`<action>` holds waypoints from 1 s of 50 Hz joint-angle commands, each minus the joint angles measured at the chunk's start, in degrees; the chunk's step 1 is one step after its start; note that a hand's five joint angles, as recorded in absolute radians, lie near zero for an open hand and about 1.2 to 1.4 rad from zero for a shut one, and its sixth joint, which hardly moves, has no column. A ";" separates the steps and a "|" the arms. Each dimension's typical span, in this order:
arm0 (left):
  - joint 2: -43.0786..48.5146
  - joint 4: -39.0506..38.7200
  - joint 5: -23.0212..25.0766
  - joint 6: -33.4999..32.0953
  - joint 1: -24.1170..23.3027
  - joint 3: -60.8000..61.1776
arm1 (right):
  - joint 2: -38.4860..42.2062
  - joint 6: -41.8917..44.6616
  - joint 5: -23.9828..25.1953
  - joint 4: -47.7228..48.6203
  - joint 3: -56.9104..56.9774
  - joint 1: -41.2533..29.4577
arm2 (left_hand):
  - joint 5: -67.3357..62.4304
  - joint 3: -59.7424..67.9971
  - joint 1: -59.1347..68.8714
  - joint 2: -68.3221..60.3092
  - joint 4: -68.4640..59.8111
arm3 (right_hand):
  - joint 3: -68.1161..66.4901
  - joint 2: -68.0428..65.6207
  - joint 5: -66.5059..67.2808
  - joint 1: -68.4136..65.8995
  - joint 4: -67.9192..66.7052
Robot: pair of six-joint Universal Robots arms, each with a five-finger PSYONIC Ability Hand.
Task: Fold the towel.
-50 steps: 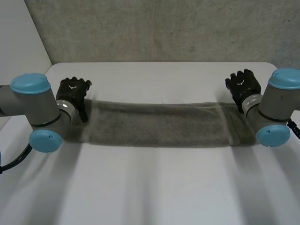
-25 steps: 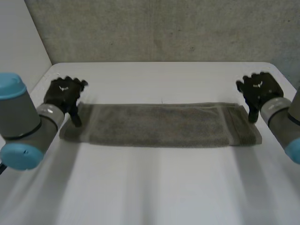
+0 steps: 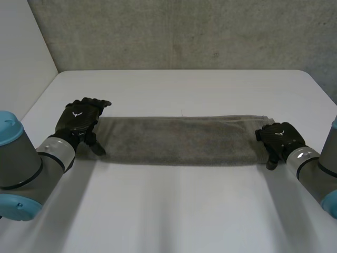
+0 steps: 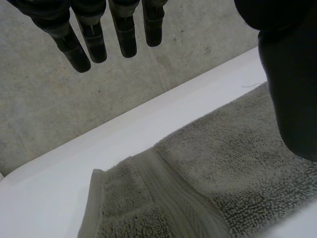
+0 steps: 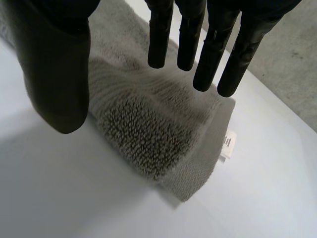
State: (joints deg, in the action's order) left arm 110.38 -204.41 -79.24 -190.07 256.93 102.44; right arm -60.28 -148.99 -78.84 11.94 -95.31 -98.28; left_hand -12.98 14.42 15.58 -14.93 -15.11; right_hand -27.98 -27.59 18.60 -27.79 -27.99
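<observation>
Our left hand [image 3: 79, 120] and right hand [image 3: 279, 139] hang spread and empty over the two short ends of the towel [image 3: 179, 139]. We should pinch matching corners evenly before folding.

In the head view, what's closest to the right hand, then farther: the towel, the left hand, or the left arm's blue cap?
1. Towel: its end is under the right hand.
2. Left hand: at the towel's other end.
3. Blue cap: beyond the left hand, at the view's left edge.
</observation>
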 commanded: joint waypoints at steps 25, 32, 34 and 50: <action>-1.30 0.15 -0.65 -0.39 0.68 -0.31 | -1.68 13.45 -7.73 -0.16 5.74 12.13 | 11.59 -3.02 -4.19 3.54 3.72 | -52.02 -52.41 51.40 -52.21 -52.01; -3.42 0.59 -0.48 0.05 2.09 -1.37 | -1.33 21.11 -8.35 -3.05 13.03 14.71 | 11.92 -3.36 -4.52 3.87 4.06 | -52.02 -52.41 51.40 -52.21 -52.01; -3.86 0.59 -0.48 0.05 2.17 -1.72 | -1.77 19.98 -8.26 -3.93 14.87 12.70 | 12.09 -3.53 -4.69 4.04 4.22 | -52.02 -52.41 51.40 -52.21 -52.01; -3.95 0.85 -4.78 5.58 -3.54 -9.10 | 4.45 12.50 -7.30 -3.42 27.63 -26.41 | 12.26 -3.70 -4.86 4.21 4.39 | -52.02 -52.41 51.40 -52.21 -52.01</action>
State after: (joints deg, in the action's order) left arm 106.23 -203.56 -80.84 -187.28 256.03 95.16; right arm -61.01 -136.27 -86.90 7.47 -69.39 -111.23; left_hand -12.97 14.41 15.42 -14.92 -15.11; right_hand -76.83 -74.96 66.62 -76.13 -76.89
